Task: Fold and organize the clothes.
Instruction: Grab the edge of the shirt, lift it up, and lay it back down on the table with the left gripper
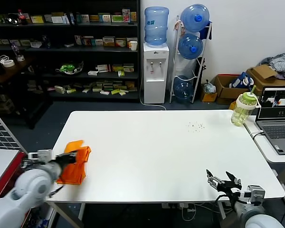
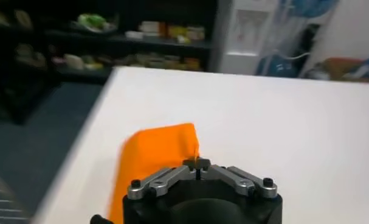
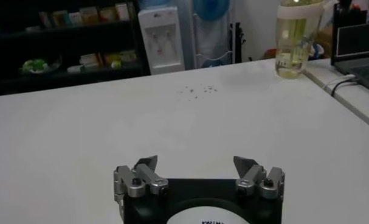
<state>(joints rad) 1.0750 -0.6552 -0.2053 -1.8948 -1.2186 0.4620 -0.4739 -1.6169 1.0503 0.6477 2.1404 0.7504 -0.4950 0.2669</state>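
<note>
At the near right corner of the white table (image 1: 147, 156), the right gripper (image 1: 223, 180) hangs just over the edge with its fingers (image 3: 145, 164) spread wide and nothing between them; its wrist view shows only bare tabletop ahead of it.

At the near left edge, the left gripper (image 1: 75, 156) has its jaws pinched together on the orange T-shirt (image 1: 76, 164). In the left wrist view the fingertips (image 2: 197, 163) meet at a small fold of orange cloth (image 2: 157, 152). The shirt lies in a compact bundle close to the table's left edge, part of it raised a little where the gripper holds it; whether it is neatly folded or merely bunched is hard to judge from here, since the arm covers part of it.

Farther out, a scatter of small dark specks (image 1: 196, 126) sits on the right half of the table, well apart from both grippers. At the far right corner stands a clear bottle with a green lid (image 1: 242, 109), and just beside it, on a neighbouring surface, an open laptop (image 1: 277, 116).

Beyond the table are a white water dispenser (image 1: 155, 66), a rack of blue water jugs (image 1: 192, 45) and dark shelves (image 1: 66, 47) of small goods
</note>
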